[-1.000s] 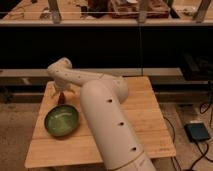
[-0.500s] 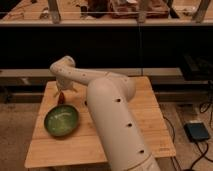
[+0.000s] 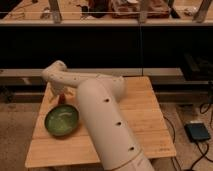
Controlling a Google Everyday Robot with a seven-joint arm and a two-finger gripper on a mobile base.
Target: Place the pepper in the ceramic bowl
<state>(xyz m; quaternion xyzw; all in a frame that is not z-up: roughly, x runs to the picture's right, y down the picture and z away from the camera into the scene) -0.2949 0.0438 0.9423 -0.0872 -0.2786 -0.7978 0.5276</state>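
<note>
Count, single view:
- Round glossy green ceramic bowl [image 3: 61,120]: 1, lower left of frame.
- Small dark red pepper [image 3: 62,99]: 1, just above the bowl's rim in the frame.
- Light wooden table [image 3: 145,112]: 1.
- White jointed robot arm [image 3: 107,125]: 1, carrying 1 gripper [image 3: 59,93], centre left of frame, at the pepper.
- Dark rectangular floor box [image 3: 198,132]: 1, lower right.

Your wooden table [image 3: 145,117] carries the ceramic bowl [image 3: 61,120], just below the gripper [image 3: 60,95]; the pepper [image 3: 62,99] seems to sit beneath the gripper.
</note>
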